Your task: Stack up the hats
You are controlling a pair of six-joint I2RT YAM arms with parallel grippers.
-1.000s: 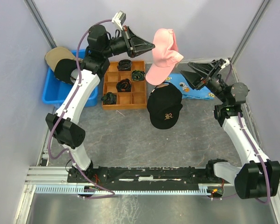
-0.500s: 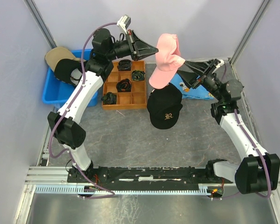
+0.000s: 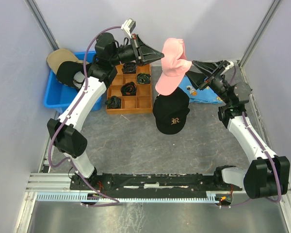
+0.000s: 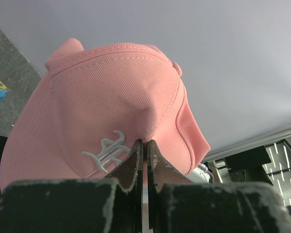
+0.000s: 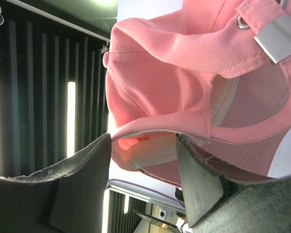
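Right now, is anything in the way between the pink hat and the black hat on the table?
Nothing visible. The pink hat hangs pinched in the left claw, with only open air between it and the black hat. The right claw, open, straddles its rim from the side.

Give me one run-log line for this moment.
left gripper: shut on pink fabric baseball cap, aloft | right gripper: open, straddling its edge | black fabric cap: on table

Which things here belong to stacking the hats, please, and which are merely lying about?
Job: pink fabric baseball cap; black fabric cap with gold emblem; tan fabric cap; second black fabric cap.
Lying about: wooden divided tray; black coiled bundles; blue printed cloth; blue plastic bin.
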